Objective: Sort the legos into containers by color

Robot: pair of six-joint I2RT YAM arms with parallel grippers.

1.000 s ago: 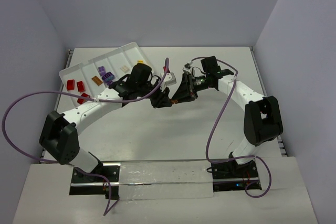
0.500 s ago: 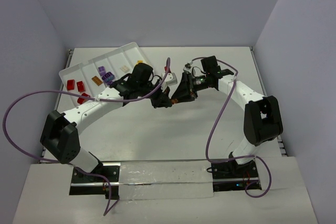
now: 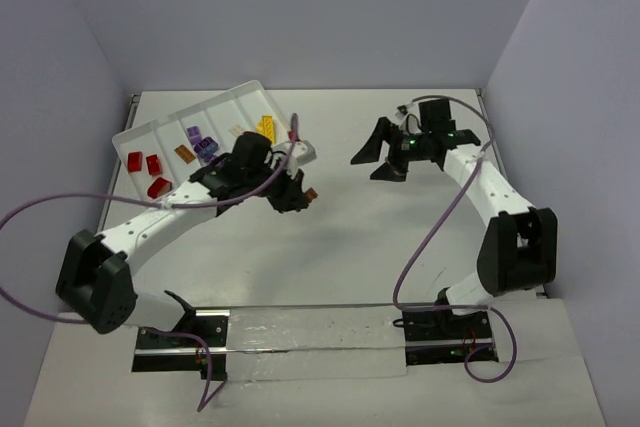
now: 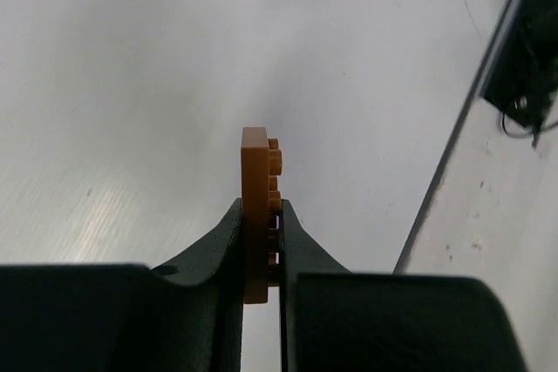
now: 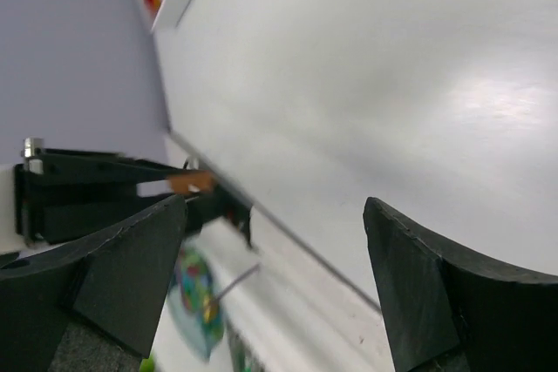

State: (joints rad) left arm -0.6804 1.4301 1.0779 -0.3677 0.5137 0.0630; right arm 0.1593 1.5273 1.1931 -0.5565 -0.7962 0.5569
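Pulling away from the left hand [image 4: 261, 215] since a second ago, the right hand [image 3: 378, 160] is swinging toward the right edge of the tabletop [image 3: 350, 247], fingers wide apart and empty. The left hand is clamping an orange lego [image 4: 255, 185] near the tray [image 3: 180, 119] in the far-left corner.

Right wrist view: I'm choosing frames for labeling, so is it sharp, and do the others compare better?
Right wrist view: background blurred, glare on the table. Left wrist view: orange brick crisp in the left tool, background soft. Top external view: evenly lit, sharp.
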